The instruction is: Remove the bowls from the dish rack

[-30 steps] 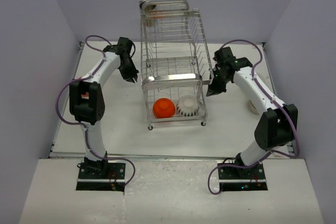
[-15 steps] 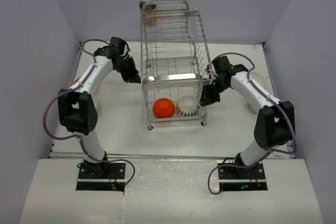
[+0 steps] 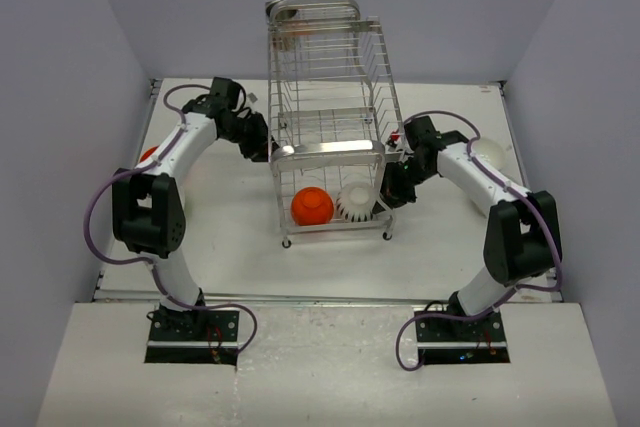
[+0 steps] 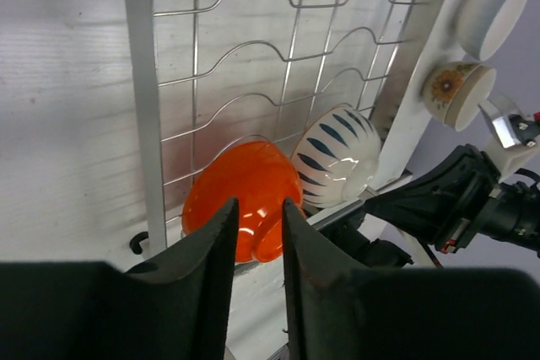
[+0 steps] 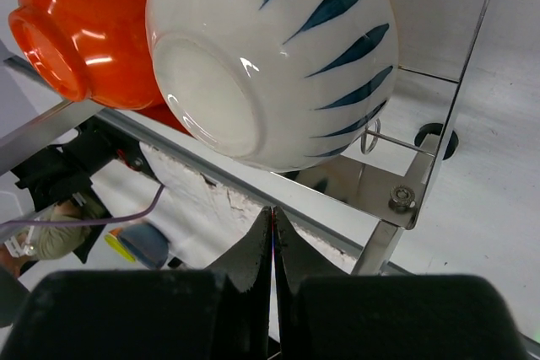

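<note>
Left wrist view first: the left gripper (image 4: 256, 208) has its jaws parted just a crack with nothing between them, nosed up to the dish rack (image 4: 139, 82) at its 9 o'clock side. Just past the wires, on the lower tier, the orange bowl (image 4: 245, 176) leans against the blue-striped white bowl (image 4: 339, 156). Over at 3 o'clock the right gripper (image 5: 272, 213) is pinched fully closed and empty, pointing at the striped bowl's base from outside the rack.

The danger, I'd say: a gap that narrow won't take a glossy rim. Fingers could also snag a wire and drag the whole rack. Nudge one bowl and its neighbour slides too, and two arms reaching in could clash.

Farther out at 1 o'clock, a plain white bowl (image 4: 494, 14) and a flower-patterned bowl (image 4: 456, 94) lie outside the rack.

Hard to read is the rack's top tier, at 12 o'clock in the top external view. Something sits up there, but I can't tell what.
</note>
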`<state>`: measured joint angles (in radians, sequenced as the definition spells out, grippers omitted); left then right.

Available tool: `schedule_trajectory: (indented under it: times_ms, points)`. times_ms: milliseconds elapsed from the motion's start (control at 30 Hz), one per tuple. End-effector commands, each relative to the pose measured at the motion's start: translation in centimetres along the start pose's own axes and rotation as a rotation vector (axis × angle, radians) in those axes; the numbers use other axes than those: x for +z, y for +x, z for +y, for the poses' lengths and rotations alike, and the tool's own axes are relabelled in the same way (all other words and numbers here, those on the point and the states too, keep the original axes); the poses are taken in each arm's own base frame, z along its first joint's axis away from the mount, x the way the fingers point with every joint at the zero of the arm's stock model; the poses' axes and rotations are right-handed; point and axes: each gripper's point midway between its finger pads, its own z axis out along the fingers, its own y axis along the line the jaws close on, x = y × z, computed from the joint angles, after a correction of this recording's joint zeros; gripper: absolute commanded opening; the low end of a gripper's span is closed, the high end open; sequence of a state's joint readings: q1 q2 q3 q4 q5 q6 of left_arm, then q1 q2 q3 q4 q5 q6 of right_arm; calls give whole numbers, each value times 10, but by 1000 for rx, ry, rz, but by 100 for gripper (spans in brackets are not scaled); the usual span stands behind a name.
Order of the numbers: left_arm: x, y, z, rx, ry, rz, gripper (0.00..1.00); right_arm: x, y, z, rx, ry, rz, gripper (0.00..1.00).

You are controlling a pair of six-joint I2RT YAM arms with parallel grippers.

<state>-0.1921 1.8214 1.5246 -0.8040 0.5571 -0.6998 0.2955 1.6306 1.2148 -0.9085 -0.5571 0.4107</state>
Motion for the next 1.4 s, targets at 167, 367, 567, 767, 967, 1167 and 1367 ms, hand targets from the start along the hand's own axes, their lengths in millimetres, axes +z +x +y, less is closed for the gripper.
schedule_trajectory:
  times_ms: [167,367,567,767,967,1167,1367]
  points:
    - [8,-1,-47,26,211,45,52,16,6,7,-18,-37,49,0]
    - [24,15,-69,56,281,121,61,27,6,7,-8,-40,63,0]
    - [42,25,-75,56,303,175,68,33,3,7,4,-41,67,0]
    - [55,28,-79,62,308,202,70,37,-2,7,16,-48,63,0]
    - [65,27,-78,54,310,217,73,40,-9,11,26,-56,53,0]
    - [76,30,-73,47,298,238,75,43,-19,14,40,-61,47,0]
    - [82,30,-70,61,285,224,78,47,-29,20,44,-75,41,0]
